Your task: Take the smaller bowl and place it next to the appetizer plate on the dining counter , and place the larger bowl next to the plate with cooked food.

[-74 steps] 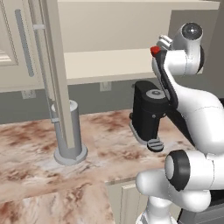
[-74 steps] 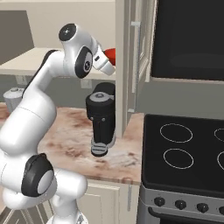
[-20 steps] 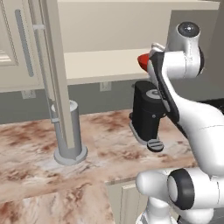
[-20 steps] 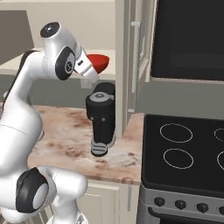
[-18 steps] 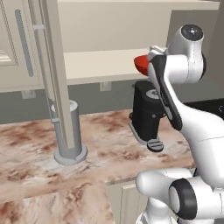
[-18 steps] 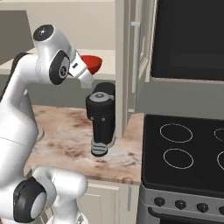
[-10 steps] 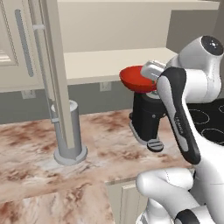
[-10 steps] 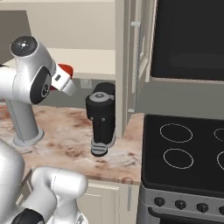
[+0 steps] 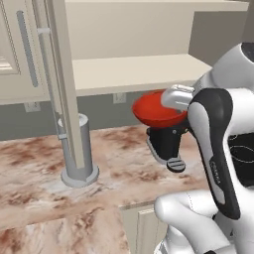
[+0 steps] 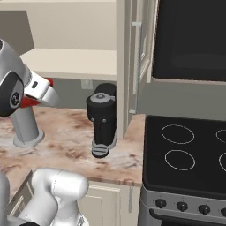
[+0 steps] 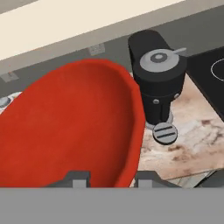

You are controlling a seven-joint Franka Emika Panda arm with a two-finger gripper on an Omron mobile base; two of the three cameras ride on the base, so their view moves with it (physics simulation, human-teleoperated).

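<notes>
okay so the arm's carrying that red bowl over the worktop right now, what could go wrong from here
1. The smaller bowl hangs tilted in the gripper, held only at its rim, so a fast swing might let it slip onto the marble worktop.
2. It hangs in front and to the left of the black coffee machine; swinging right could clip it.
3. The open cabinet door stands nearby to the left, so a wide sweep that way might strike it.

Smaller bowl [image 9: 158, 110]: glossy red-orange, round, upright, held aloft by its rim above the marbled tabletop [image 9: 114, 173].
</notes>
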